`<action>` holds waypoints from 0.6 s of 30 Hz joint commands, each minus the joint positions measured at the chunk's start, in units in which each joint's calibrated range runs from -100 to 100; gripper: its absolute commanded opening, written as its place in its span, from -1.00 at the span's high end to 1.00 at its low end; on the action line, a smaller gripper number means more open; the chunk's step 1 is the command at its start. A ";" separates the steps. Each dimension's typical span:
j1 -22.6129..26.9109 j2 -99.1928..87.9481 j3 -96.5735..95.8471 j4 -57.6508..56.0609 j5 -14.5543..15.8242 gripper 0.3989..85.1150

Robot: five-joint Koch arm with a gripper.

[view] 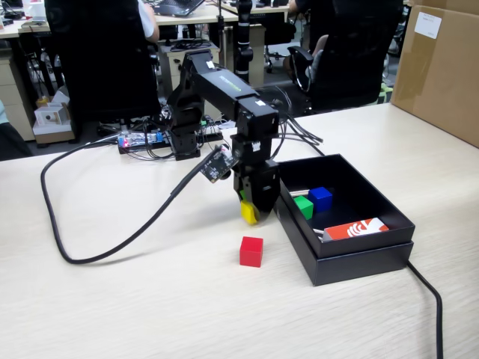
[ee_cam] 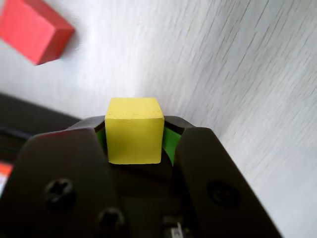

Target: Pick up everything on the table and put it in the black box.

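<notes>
From my remote station: the end effector [view: 249, 212] is clamped on the yellow cube [view: 248, 212], which the wrist view shows seated squarely between the two black jaws, one flat face pressed by each, with green pad lining visible on either side of the yellow cube [ee_cam: 134, 130]. In the fixed view the cube hangs at or just above the pale table [view: 150, 299], just beside the near-left wall of the black box [view: 359, 258]; I cannot tell whether it has cleared the surface.

Inside the box, the green cube [view: 303, 206] and the blue cube [view: 320, 198] sit close together, apart from a red-and-white card [view: 357, 228] lying toward the near corner. The red cube [view: 251, 251] rests alone on the table, near the box's front-left corner and a little apart from the arm.

I judge these cubes light, rigid and not fragile, probably painted wood or plastic (smooth faces, so some slip is possible if the squeeze is off-centre). Opposite flat faces are the place to take hold, with jaws parallel to the sides, as on the yellow one now. The red cube lies turned slightly relative to the box edge, so I would expect to rotate the wrist to meet its faces rather than its corners.
</notes>
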 commanded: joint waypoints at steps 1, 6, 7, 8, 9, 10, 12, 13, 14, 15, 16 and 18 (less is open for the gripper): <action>1.37 -15.82 3.96 -1.27 -0.10 0.79; 5.27 -20.99 11.48 -1.88 -0.20 0.79; 6.54 -18.81 13.84 -2.31 -0.10 0.79; 7.52 -15.14 15.56 -2.31 0.10 0.79; 8.45 -9.86 17.56 -2.31 0.39 0.79; 8.79 -7.68 18.46 -2.31 0.63 0.79; 9.38 -2.28 20.46 -2.22 0.83 0.79; 9.57 0.35 21.73 -2.22 0.93 0.79; 9.77 2.99 22.72 -2.31 1.12 0.79; 9.91 5.75 23.54 -2.22 1.12 0.78; 10.06 7.35 23.90 -2.22 1.22 0.78; 10.26 10.91 25.35 -2.31 1.51 0.77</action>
